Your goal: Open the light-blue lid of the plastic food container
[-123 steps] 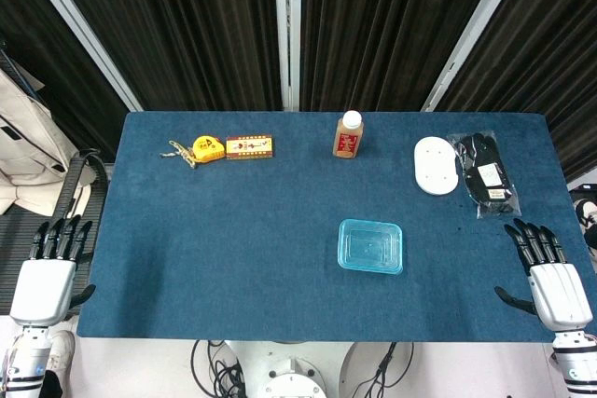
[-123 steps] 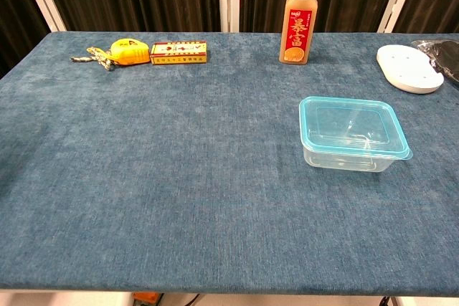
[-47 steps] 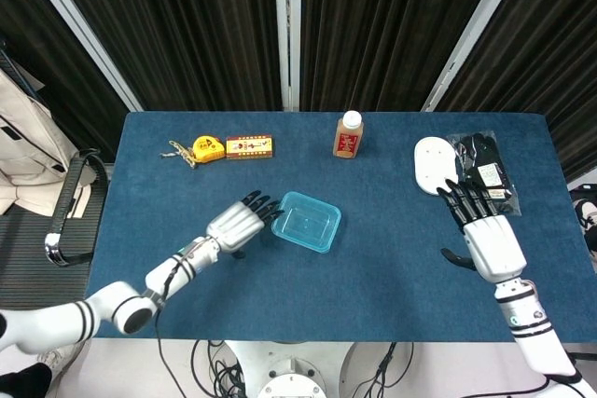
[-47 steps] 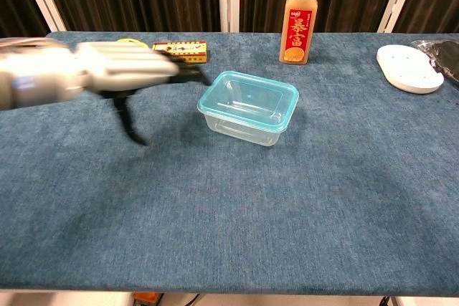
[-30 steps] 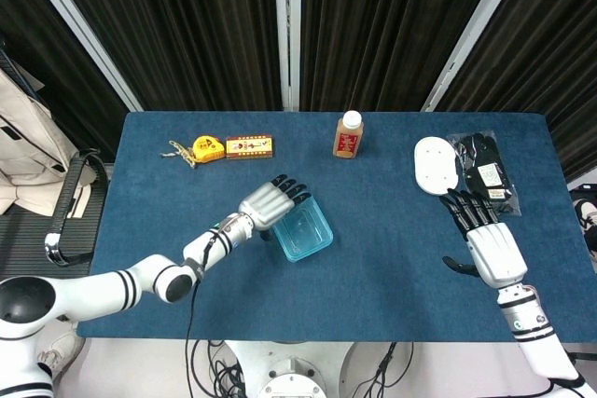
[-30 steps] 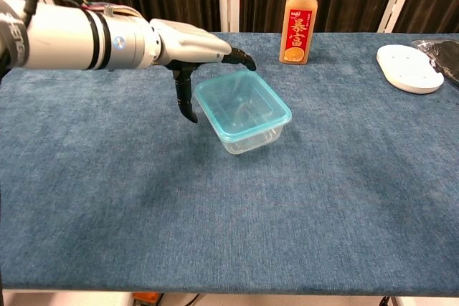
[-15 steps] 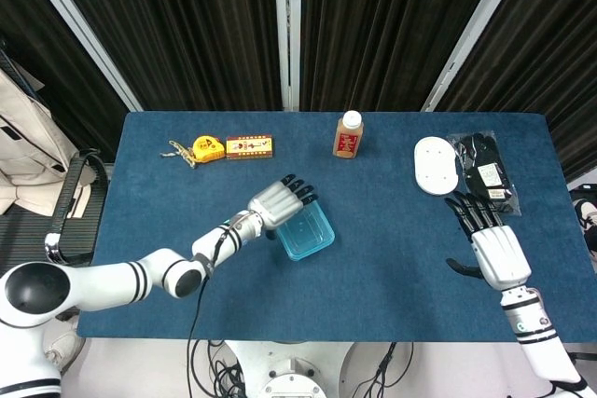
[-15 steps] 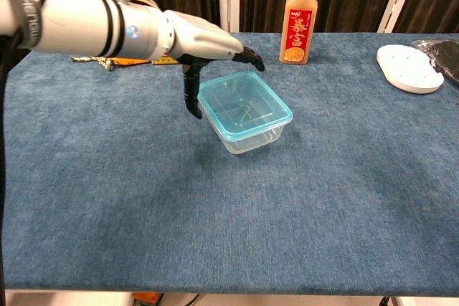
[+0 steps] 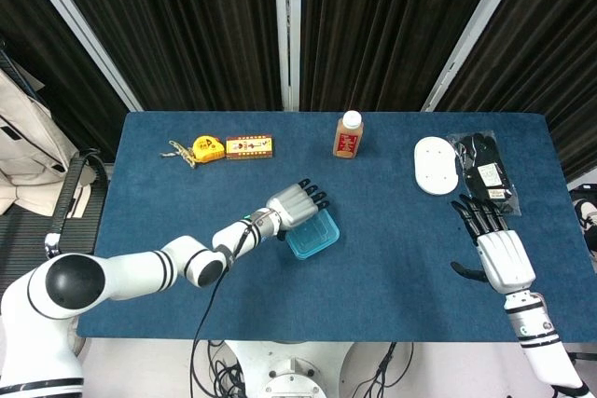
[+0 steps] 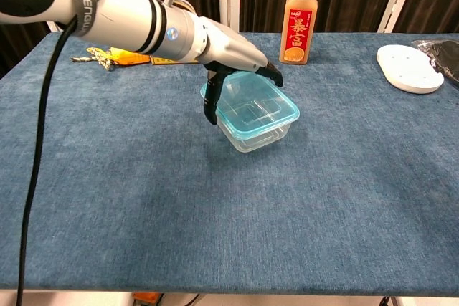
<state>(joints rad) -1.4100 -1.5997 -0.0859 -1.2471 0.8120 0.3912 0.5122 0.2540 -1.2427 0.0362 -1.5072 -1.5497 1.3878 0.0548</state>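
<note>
— Light-blue plastic is what matters here: the lid (image 10: 256,108) is seated on the clear food container (image 10: 259,134), all of its rim down as far as I can see. So the opening itself isn't done yet.

— Where's the left hand (image 10: 231,55) in relation to it?

— Right over the box's far edge. The fingers (image 10: 269,71) stretch flat across the lid's back rim, and the thumb (image 10: 210,111) hangs down beside the box's left wall. From the head view the hand (image 9: 296,204) covers the box's upper-left corner.

— Is it gripping?

— Hard to say. The fingers are extended, not curled, and the thumb looks close to the wall, but I can't tell from either camera whether anything is actually pinched. I'd call it a hand placed on or just above the lid, hold unconfirmed.

— And the right hand (image 9: 494,245)?

— Well off to the box's right, near the table (image 10: 143,206) edge, fingers spread, holding nothing. The white disc (image 9: 435,165) sits beyond it.

— What's left, then?

— Nearly all of it, I'd judge: get a fingertip under a lid corner, steady the base, and peel the lid up.
</note>
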